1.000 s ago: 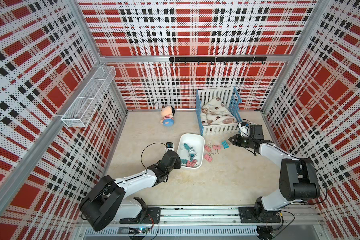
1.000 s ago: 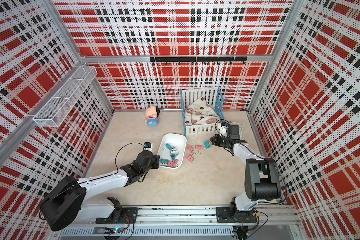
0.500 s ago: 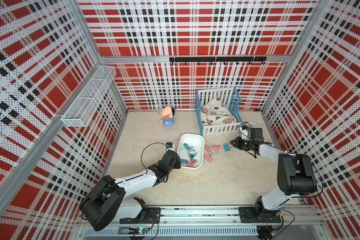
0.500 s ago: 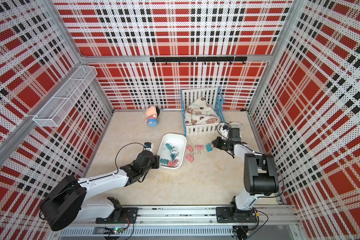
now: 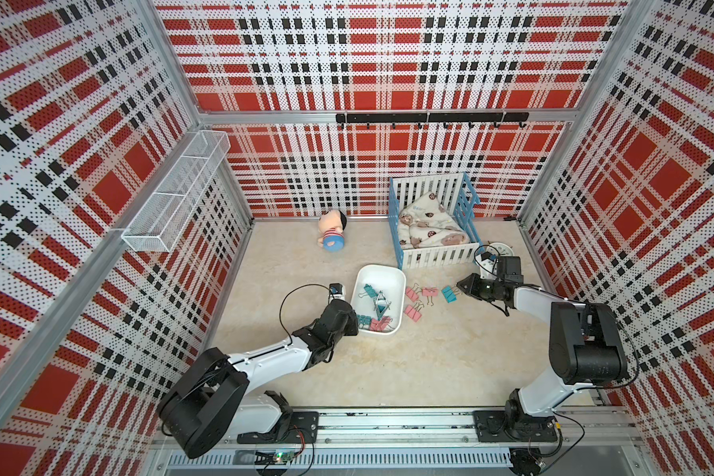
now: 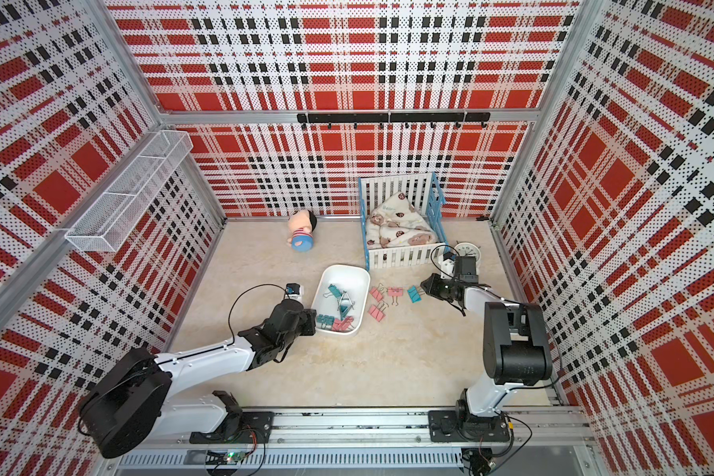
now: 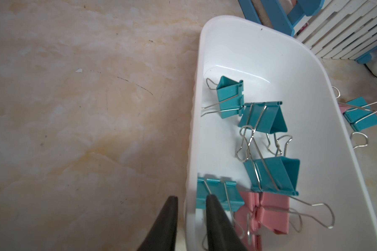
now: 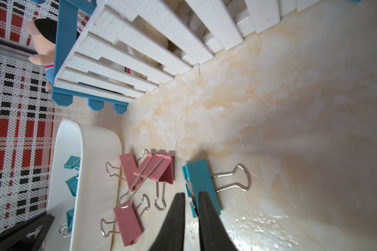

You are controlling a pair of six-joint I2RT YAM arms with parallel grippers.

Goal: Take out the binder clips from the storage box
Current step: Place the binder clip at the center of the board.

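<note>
While the storage box [image 5: 388, 277] is being shown on the table [image 5: 429, 362] just in front of the toy crib [image 5: 433, 257] in both top views, several binder clips [image 5: 379, 307] are being seen inside it. Four more are lying on the table beside it. The left gripper [image 5: 357, 325] is being held at the box's near corner, and the right gripper [image 5: 460, 285] at the outlying teal clip [image 5: 448, 294].

In the left wrist view, the box's wall is being pinched between the left jaws, one finger outside and one inside.

In the right wrist view, the right jaws are being held slightly parted astride that teal clip's edge.
</note>
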